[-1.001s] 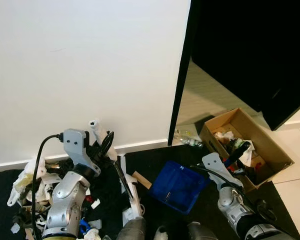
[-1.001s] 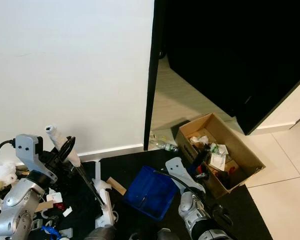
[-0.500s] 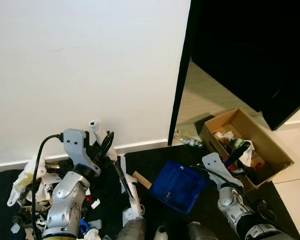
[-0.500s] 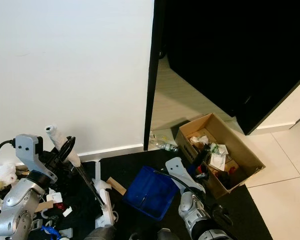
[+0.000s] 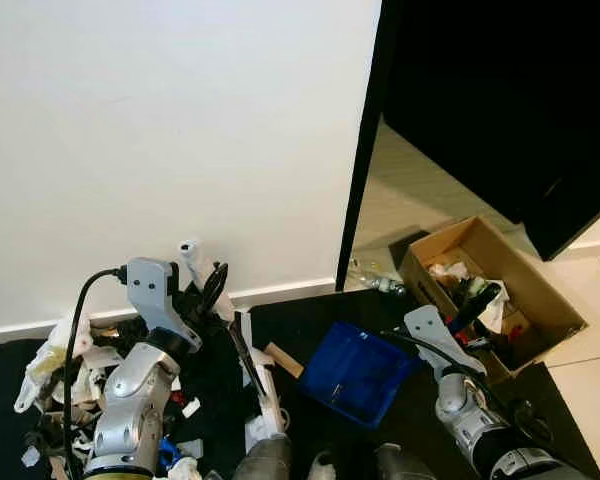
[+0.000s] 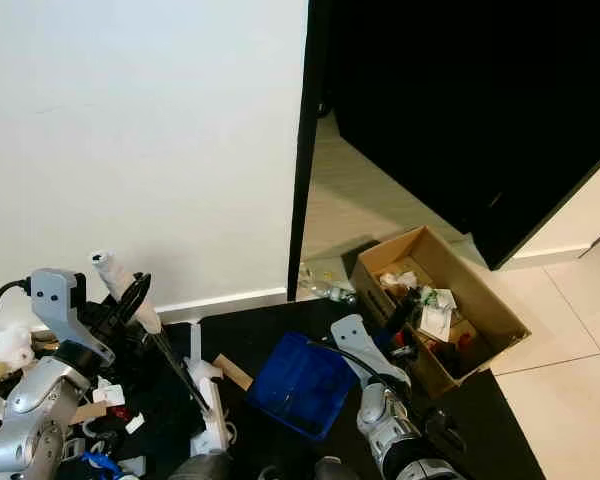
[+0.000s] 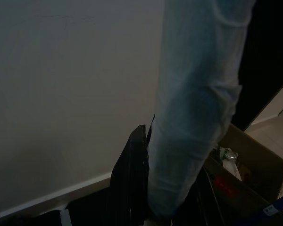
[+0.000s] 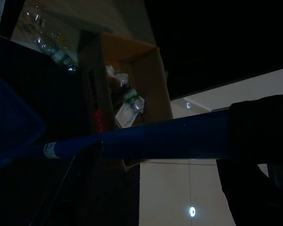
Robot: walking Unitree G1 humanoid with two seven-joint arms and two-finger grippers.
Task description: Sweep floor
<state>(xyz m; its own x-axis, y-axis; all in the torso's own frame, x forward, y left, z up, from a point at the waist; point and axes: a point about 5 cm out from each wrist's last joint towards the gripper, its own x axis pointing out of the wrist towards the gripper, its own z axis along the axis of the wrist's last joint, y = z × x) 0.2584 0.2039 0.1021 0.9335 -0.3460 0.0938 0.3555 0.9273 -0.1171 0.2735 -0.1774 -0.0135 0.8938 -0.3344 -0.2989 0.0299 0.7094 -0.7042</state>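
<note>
The broom (image 5: 242,362) stands nearly upright on the black mat (image 5: 310,320), its white-wrapped handle top (image 5: 189,250) close to the white wall (image 5: 160,140) and its thin dark shaft running down to a white head near the lower edge of the eye views. The left gripper (image 5: 208,288) is closed around the handle just below the wrapped end; in the left wrist view the pale handle (image 7: 193,108) lies against one black finger (image 7: 129,183).

The blue dustpan (image 5: 360,372) rests on the mat to the right of the broom, tilted, with its open side toward the broom. The right gripper (image 5: 477,303) is clamped on the dustpan's blue handle (image 8: 146,139), which crosses the right wrist view between the dark fingers.

A pile of white scraps and litter (image 5: 60,370) lies on the mat beside the left arm. A cardboard box (image 5: 495,290) holding mixed trash sits on the floor right of the dustpan, by the black door (image 5: 500,100). A clear plastic bottle (image 5: 375,280) lies at the door frame.
</note>
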